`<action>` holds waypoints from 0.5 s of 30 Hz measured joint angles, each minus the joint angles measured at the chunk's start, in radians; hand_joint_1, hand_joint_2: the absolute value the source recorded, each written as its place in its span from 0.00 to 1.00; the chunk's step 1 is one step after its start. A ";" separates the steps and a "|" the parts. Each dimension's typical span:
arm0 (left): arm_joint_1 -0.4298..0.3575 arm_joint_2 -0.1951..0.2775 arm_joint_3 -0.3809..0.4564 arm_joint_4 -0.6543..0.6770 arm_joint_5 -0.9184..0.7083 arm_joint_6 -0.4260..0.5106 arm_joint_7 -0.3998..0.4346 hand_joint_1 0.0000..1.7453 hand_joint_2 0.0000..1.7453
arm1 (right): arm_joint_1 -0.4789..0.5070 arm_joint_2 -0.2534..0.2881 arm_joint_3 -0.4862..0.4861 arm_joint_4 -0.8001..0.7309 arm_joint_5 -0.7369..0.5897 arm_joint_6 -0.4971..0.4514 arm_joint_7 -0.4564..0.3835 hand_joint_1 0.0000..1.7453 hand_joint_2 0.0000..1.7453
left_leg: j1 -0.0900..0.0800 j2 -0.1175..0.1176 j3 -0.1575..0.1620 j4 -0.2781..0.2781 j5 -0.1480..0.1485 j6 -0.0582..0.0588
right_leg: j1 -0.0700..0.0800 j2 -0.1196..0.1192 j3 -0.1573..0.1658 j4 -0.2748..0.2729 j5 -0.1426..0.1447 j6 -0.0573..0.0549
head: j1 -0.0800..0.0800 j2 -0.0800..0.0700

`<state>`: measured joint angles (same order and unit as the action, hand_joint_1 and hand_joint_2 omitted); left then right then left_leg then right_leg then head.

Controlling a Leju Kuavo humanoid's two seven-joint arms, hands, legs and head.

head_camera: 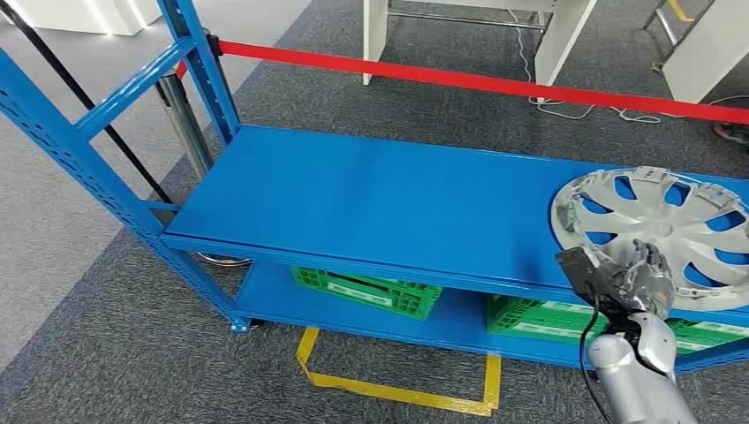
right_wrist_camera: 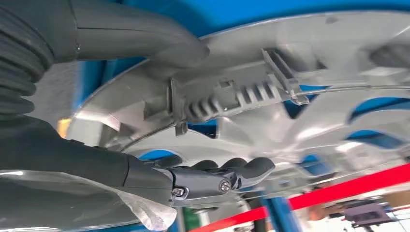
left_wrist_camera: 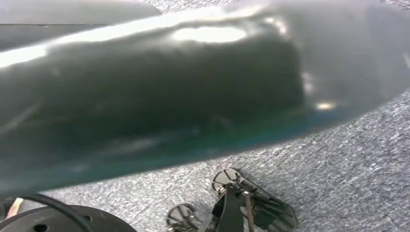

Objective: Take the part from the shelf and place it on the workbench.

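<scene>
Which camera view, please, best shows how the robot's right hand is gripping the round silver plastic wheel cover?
The right wrist view: the right hand has its thumb over the rim of the round silver plastic wheel cover and dark fingers over its upward face. The head view shows the whole cover on the blue metal shelf, but the grip looks small. The left wrist view shows carpet.

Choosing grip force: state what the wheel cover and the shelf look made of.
Wheel cover: apparently moulded plastic with silver paint; the right wrist view shows ribbed clips and thin walls, with the right robot hand on its rim. Shelf: likely painted steel, glossy blue, perforated uprights.
</scene>
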<state>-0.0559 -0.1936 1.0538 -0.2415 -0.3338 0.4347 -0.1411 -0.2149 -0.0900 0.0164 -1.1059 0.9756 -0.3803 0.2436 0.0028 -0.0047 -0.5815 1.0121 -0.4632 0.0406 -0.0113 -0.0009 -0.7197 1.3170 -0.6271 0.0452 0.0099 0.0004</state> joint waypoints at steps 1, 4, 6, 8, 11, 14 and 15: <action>0.000 0.000 0.001 0.000 0.000 0.001 0.000 0.00 0.00 | 0.003 0.000 -0.003 -0.003 0.004 0.000 0.003 0.00 1.00 | 0.000 0.000 0.001 0.000 0.000 0.000 | 0.000 0.000 0.005 -0.012 0.013 -0.001 | 0.000 0.000; -0.001 -0.001 0.006 0.000 0.000 0.002 0.000 0.00 0.00 | 0.011 -0.001 -0.014 -0.021 0.025 0.004 0.027 0.00 1.00 | -0.001 0.000 0.004 0.000 -0.001 -0.001 | 0.000 -0.001 0.077 -0.164 0.101 -0.007 | 0.000 0.000; -0.003 -0.002 0.008 0.000 0.000 0.002 0.001 0.00 0.00 | 0.012 -0.001 -0.022 -0.036 0.041 0.013 0.046 0.00 1.00 | -0.005 -0.001 0.004 0.003 -0.003 -0.007 | 0.003 0.000 0.140 -0.284 0.139 -0.014 | 0.000 0.000; -0.003 -0.004 0.011 0.000 0.000 0.002 0.002 0.00 0.00 | 0.015 -0.001 -0.029 -0.050 0.052 0.018 0.058 0.00 1.00 | -0.006 -0.001 0.002 0.004 -0.002 -0.017 | 0.006 0.002 0.158 -0.314 0.139 -0.019 | -0.001 0.000; -0.003 -0.005 0.017 0.000 0.000 0.003 0.002 0.00 0.00 | 0.021 -0.001 -0.039 -0.068 0.059 0.026 0.073 0.00 1.00 | -0.004 -0.001 -0.003 0.022 -0.018 -0.032 | 0.002 0.001 0.165 -0.322 0.146 -0.034 | -0.004 0.000; -0.003 -0.005 0.023 0.000 0.000 0.005 0.006 0.00 0.00 | 0.024 -0.001 -0.051 -0.076 0.057 0.045 0.085 0.27 1.00 | 0.002 0.000 -0.067 0.177 -0.107 -0.047 | -0.001 -0.002 0.168 -0.326 0.149 -0.044 | -0.010 0.000; -0.003 -0.005 0.025 0.000 0.000 0.006 0.009 0.00 0.00 | 0.025 -0.002 -0.056 -0.076 0.055 0.055 0.090 0.52 1.00 | 0.005 0.000 -0.093 0.237 -0.131 -0.050 | -0.001 -0.003 0.168 -0.326 0.149 -0.045 | -0.010 0.000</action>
<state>-0.0586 -0.1988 1.0786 -0.2415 -0.3342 0.4402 -0.1319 -0.1896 -0.0922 -0.0396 -1.1820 1.0308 -0.3252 0.3331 0.0077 -0.0049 -0.6742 1.2490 -0.5940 -0.0097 -0.0120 -0.0039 -0.5516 0.9909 -0.4781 0.0002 0.0004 0.0004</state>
